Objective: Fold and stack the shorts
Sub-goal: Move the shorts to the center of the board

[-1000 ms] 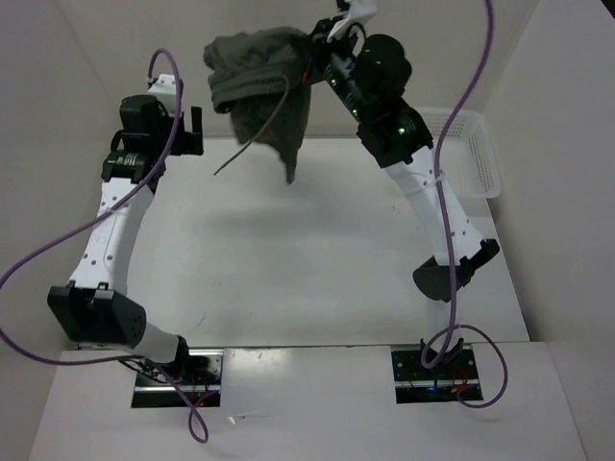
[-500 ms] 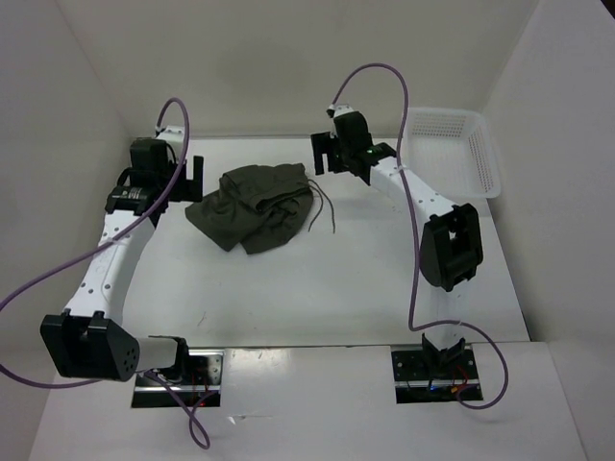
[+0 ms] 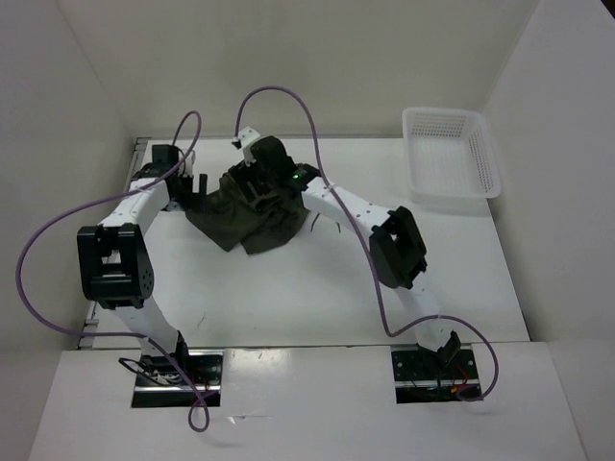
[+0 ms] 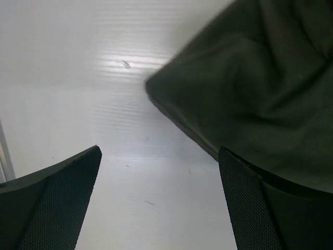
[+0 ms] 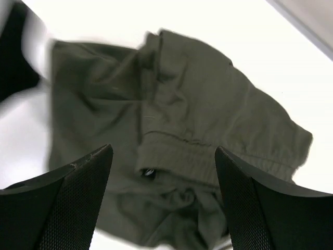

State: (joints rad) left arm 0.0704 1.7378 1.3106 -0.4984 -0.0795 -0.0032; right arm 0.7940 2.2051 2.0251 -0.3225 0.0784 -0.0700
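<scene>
The dark olive shorts (image 3: 259, 223) lie crumpled in a heap on the white table (image 3: 317, 288), left of the middle. Their thin drawstring (image 3: 309, 225) trails off the right side. My right gripper (image 3: 248, 186) hovers over the heap's far part, open. In the right wrist view its gripper (image 5: 164, 203) has the waistband (image 5: 208, 161) and a metal eyelet (image 5: 149, 173) below it, between the spread fingers (image 5: 67, 208). My left gripper (image 3: 195, 183) stands open at the heap's left edge. In the left wrist view the gripper (image 4: 161, 208) is over bare table, the shorts' corner (image 4: 244, 94) beside its right finger.
A white mesh basket (image 3: 452, 154) stands at the back right corner of the table. Purple cables (image 3: 279, 96) loop above both arms. White walls close in the table on the left, back and right.
The shorts went from hanging high in my right gripper to lying on the table. The right gripper opened and swung left over them. The left arm came down to their left edge.
</scene>
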